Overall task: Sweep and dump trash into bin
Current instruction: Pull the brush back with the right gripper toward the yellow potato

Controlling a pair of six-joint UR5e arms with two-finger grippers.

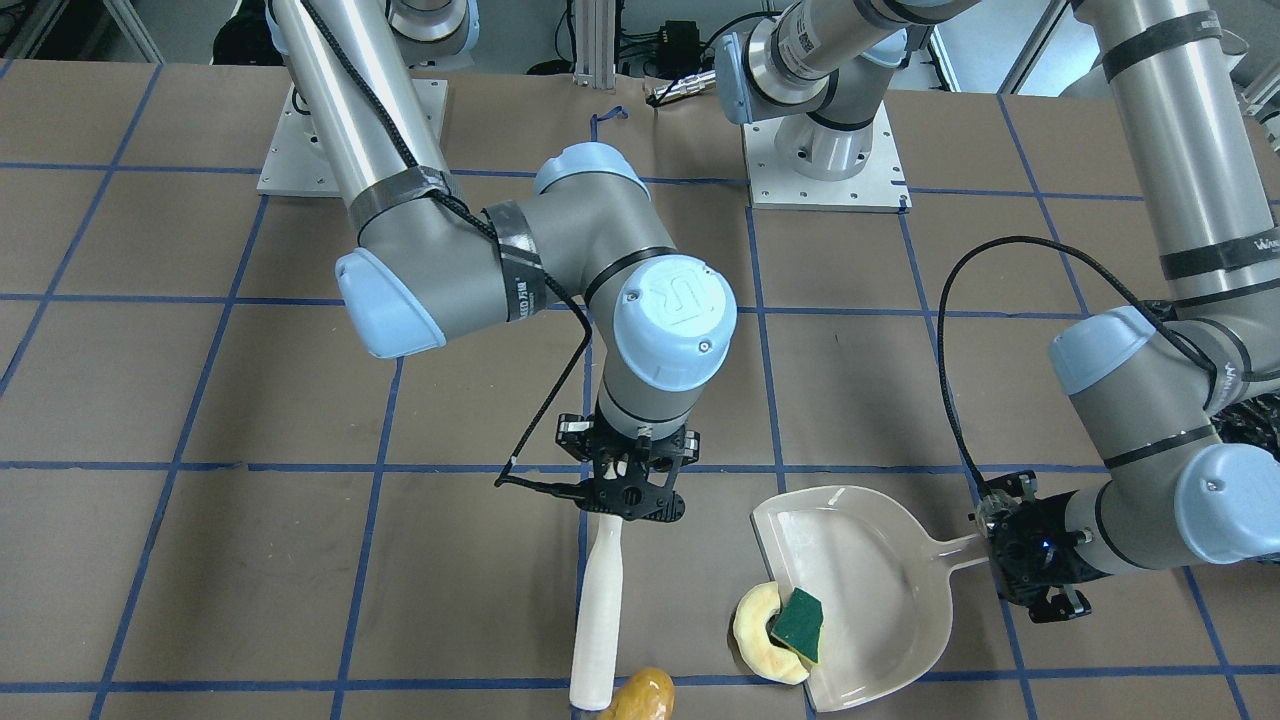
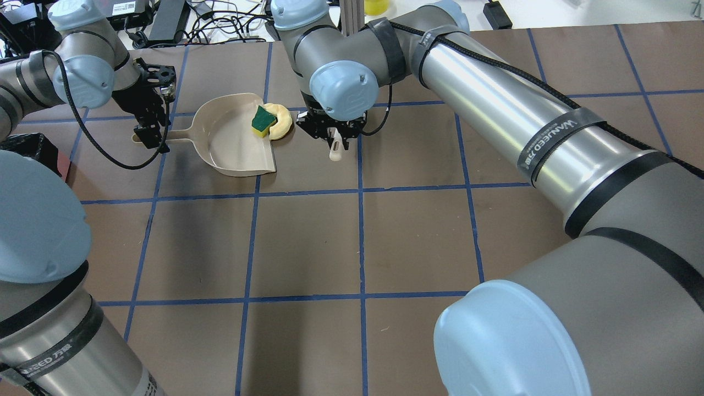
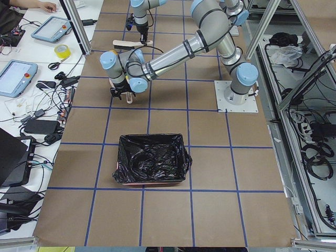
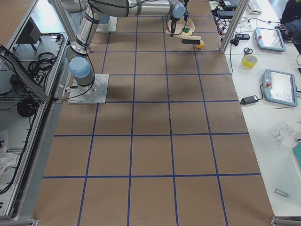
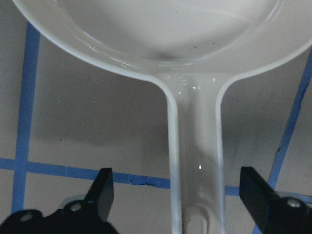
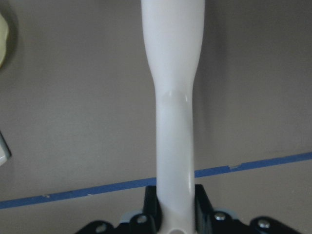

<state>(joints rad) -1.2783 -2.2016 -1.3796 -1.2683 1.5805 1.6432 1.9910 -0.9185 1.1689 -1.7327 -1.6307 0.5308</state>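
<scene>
At beige dustpan point(image 1: 880, 570) lip: pale crescent point(image 1: 752, 625), green sponge piece point(image 1: 802, 620). Yellow lump point(image 1: 640, 698) unswept, nothing dumped yet. The right fingers point(image 6: 150, 209) clench white brush point(image 1: 598, 620); left fingers point(image 5: 103, 187) released.

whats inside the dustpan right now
The dustpan is mostly bare. A green sponge lies across its open edge, resting partly on a cream crescent just outside. What the sponge covers cannot be seen.

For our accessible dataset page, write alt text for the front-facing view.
The right hand grips a white-handled brush beside a yellow lump, while the left hand is at the handle of a beige dustpan; a cream crescent and green sponge lie at its mouth.
</scene>
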